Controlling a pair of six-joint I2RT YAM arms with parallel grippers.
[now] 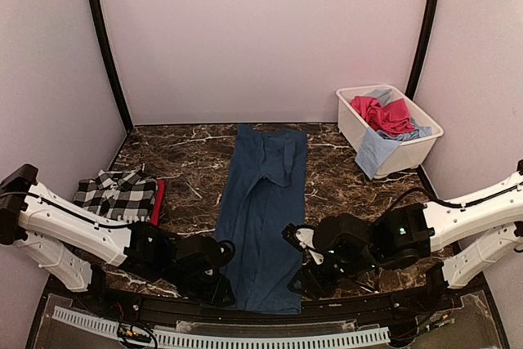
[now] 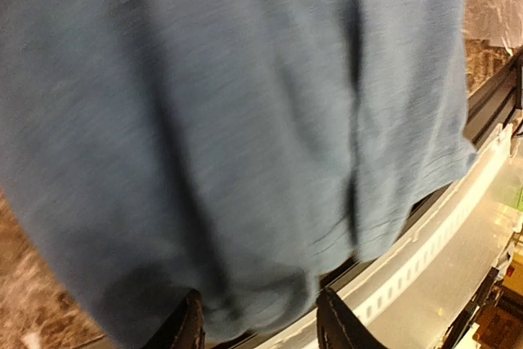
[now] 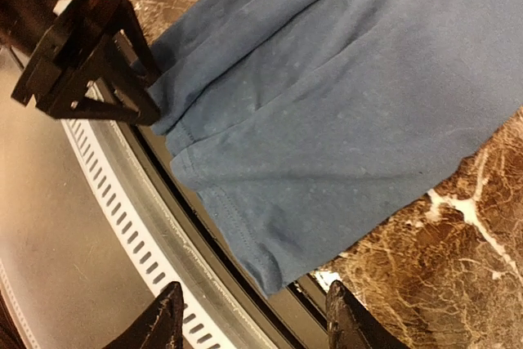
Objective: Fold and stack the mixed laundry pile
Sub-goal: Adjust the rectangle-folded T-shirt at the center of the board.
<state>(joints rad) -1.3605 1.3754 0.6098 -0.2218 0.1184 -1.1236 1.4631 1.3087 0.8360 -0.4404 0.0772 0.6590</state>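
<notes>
A navy blue garment (image 1: pixel 263 210) lies stretched lengthwise down the middle of the marble table (image 1: pixel 196 161), its near hem hanging over the front edge. My left gripper (image 1: pixel 225 288) stands at its near left corner, open; the blue hem (image 2: pixel 245 202) sags between the dark fingertips (image 2: pixel 189 328), which stand apart from it. At the near right corner my right gripper (image 1: pixel 301 279) is open too, the cloth's corner (image 3: pixel 274 271) just ahead of its fingertips (image 3: pixel 167 320). A folded black-and-white checked garment (image 1: pixel 116 194) lies at the left on a red piece (image 1: pixel 157 202).
A white tub (image 1: pixel 409 149) at the back right holds red, pink and grey pieces, with a light blue one (image 1: pixel 376 151) draped over its near wall. A slotted white rail (image 3: pixel 106 194) runs along the table's front edge. The left gripper (image 3: pixel 90 63) shows in the right wrist view.
</notes>
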